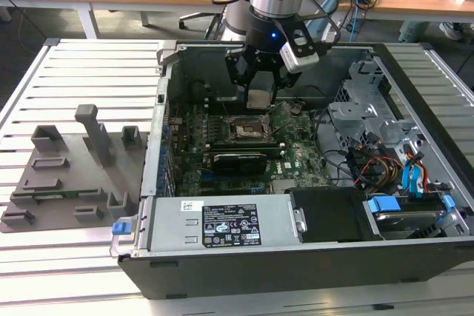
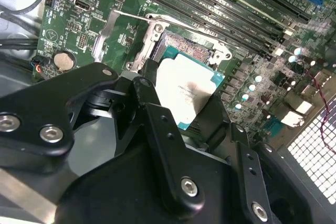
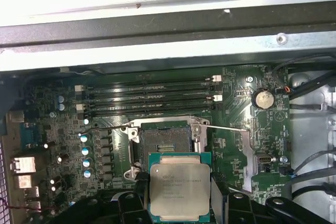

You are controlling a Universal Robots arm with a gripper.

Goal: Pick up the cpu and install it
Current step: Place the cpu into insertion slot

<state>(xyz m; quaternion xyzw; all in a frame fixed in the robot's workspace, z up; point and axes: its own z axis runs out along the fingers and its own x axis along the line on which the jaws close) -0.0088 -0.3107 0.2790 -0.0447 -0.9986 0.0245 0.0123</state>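
Half done | gripper (image 1: 261, 88) clamps the cpu (image 3: 178, 190), pickup complete | it hangs above the empty socket (image 3: 165, 145) | not yet seated

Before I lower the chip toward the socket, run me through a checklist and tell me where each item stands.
1. Grip: ok. The end effector is shut on the chip, with a finger on each of two opposite edges.
2. Socket open: ok. The socket is uncovered and its cover plate is swung aside.
3. Socket clear: ok for the part on show in the first wrist view. Nothing lies in it.
4. Chip seated: not ok. In the exterior view it hangs above the board, apart from the socket.
5. Chip lined up over the socket: cannot tell.
6. Corner marks matched: cannot tell.
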